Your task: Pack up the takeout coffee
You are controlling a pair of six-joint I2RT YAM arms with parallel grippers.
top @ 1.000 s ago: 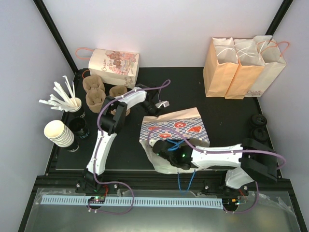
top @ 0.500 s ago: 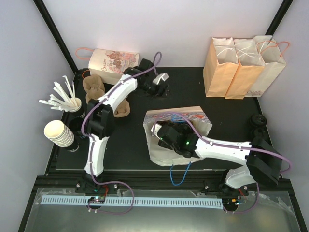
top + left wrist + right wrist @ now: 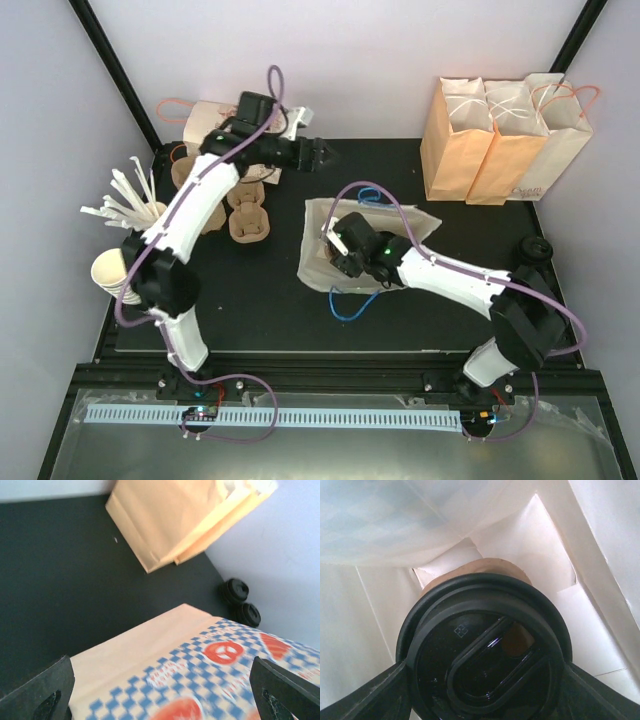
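Note:
A takeout coffee with a round black lid (image 3: 485,650) sits between the fingers of my right gripper (image 3: 485,680), which is shut on it by the lid's rim. It is deep inside the blue-checked paper bag (image 3: 400,225), over a brown pulp carrier (image 3: 490,570) at the bag's bottom. From the top view, my right gripper (image 3: 340,255) is in the bag's mouth and the cup is hidden. My left gripper (image 3: 322,155) hangs open at the back, above the mat and apart from the bag (image 3: 165,650).
Three tan paper bags (image 3: 500,140) stand at the back right and a printed bag (image 3: 215,125) at the back left. Brown pulp carriers (image 3: 245,215), stacked white cups (image 3: 112,272) and white cutlery (image 3: 130,205) are on the left. Loose black lids (image 3: 235,590) lie by the right wall.
My left gripper opened, let go of the checked bag and swung up toward the back left. The bag came from lying to standing with its mouth up. My right gripper stayed inside it.

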